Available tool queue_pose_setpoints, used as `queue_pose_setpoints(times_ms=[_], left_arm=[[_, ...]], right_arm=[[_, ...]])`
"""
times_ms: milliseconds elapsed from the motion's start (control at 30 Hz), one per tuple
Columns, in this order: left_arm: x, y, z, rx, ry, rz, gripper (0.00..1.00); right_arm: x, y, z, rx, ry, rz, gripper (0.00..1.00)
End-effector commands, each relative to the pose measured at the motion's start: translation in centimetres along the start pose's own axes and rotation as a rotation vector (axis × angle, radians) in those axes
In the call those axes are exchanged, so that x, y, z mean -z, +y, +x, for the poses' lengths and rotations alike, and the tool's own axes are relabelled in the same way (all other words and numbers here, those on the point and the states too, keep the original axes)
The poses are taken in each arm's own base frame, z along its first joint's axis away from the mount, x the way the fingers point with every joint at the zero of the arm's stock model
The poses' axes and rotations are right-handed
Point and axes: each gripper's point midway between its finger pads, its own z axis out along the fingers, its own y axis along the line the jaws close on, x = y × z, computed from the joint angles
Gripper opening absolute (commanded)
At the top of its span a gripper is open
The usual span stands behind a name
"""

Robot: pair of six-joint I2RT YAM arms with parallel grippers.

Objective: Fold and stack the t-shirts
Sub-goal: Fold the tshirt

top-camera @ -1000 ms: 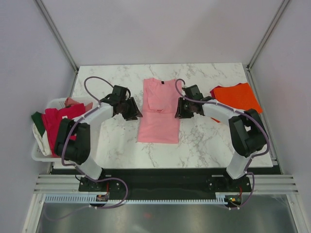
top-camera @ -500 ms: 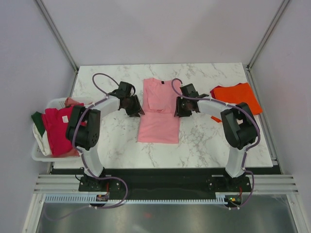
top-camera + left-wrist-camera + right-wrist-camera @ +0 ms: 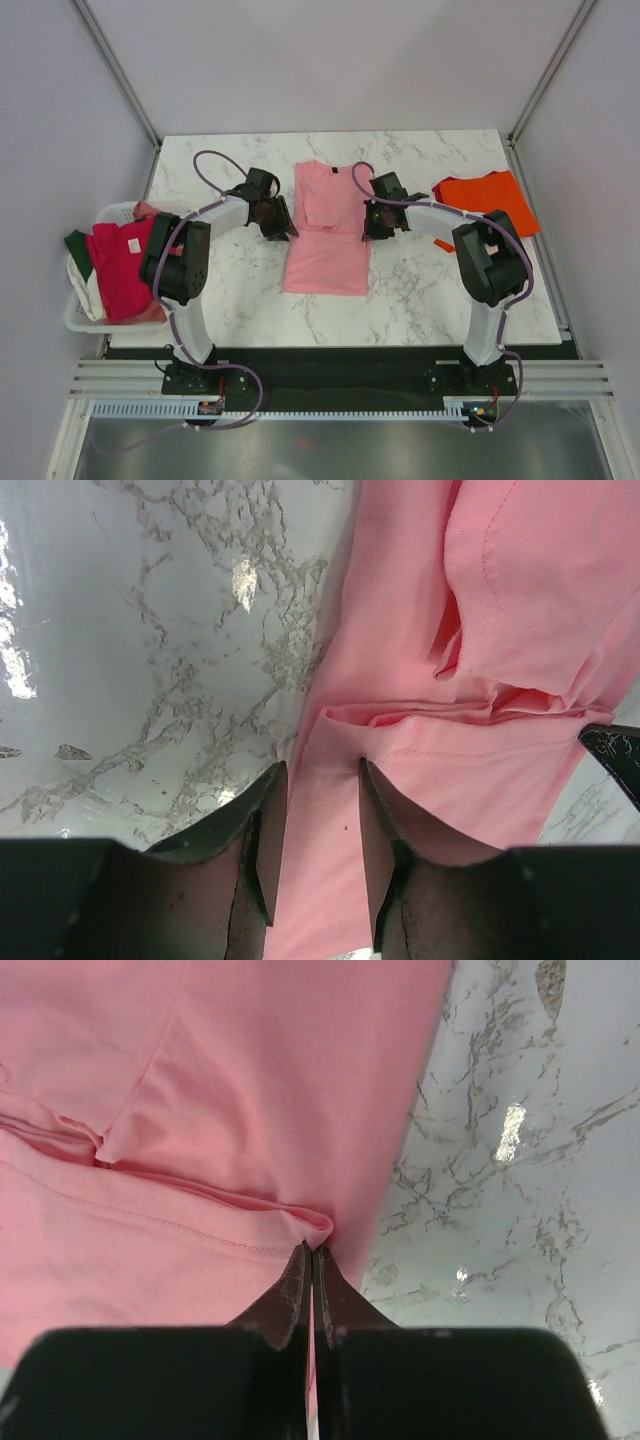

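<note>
Top external view: we find the pink t-shirt (image 3: 327, 228) lying flat mid-table on the marble table (image 3: 430, 290), creased crosswise. The right gripper (image 3: 312, 1250) is pressed together, pinching that crease at the shirt's right edge. The left gripper (image 3: 322, 770) stands parted astride the left edge. The shirts heaped in the white basket (image 3: 75, 318) overlap and are partly hidden.

From overhead, the left tool (image 3: 287, 232) and right tool (image 3: 368, 233) are too small to read, and they cover the pink t-shirt (image 3: 325, 255) at its 9 and 3 o'clock edges. In the right wrist view, it cannot be seen whether cloth sits between the pressed tips. In the basket (image 3: 80, 322), the crimson t-shirt (image 3: 122, 262) buries most of the green t-shirt (image 3: 76, 250). The right arm (image 3: 440, 222) hides the 7 o'clock corner of the orange t-shirt (image 3: 490, 198).
</note>
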Motion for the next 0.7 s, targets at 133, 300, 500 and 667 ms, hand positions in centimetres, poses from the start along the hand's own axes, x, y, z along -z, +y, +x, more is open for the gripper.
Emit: queue_pose_setpoints(times_ms=[133,300,500,667], left_arm=[[0.2,-0.6,-2.2,-0.072,-0.07,0.011,0.41],[-0.3,-0.7,-2.3,-0.073,-0.06,0.012,0.37],[-0.8,-0.9,-2.4,-0.075,-0.053,0.02,0.27],[-0.6,-1.0,-2.3,-0.074,-0.048,0.03,0.15]], right_arm=[[0.7,0.5,-2.1,0.007,-0.05,-0.011,0.0],[0.8,0.5,-2.3,0.007,-0.051,-0.018,0.0],[1.0,0.6,-2.3,0.006,-0.051,-0.021,0.0],[1.1,0.6,-2.4,0.006,-0.052,-0.022,0.0]])
